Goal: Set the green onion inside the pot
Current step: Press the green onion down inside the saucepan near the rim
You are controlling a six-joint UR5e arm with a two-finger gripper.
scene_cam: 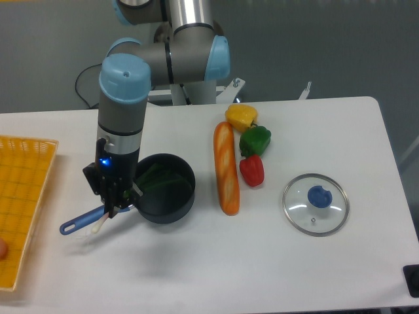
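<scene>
The pot [171,204] is a small dark saucepan left of centre, with its blue handle [75,224] pointing to the lower left. The green onion's dark leaves [159,176] lie inside the pot. Its stalk crosses the left rim, and its white bulb end [99,226] sticks out beside the handle. My gripper [115,204] points down over the pot's left rim and the handle root. Its fingers stand close together around the stalk. The stretch of stalk between the fingers is hidden.
A baguette [226,169] lies right of the pot. Yellow [241,116], green [256,139] and red [253,170] peppers sit beside it. A glass lid with a blue knob [316,203] is further right. A yellow basket [23,196] stands at the left edge.
</scene>
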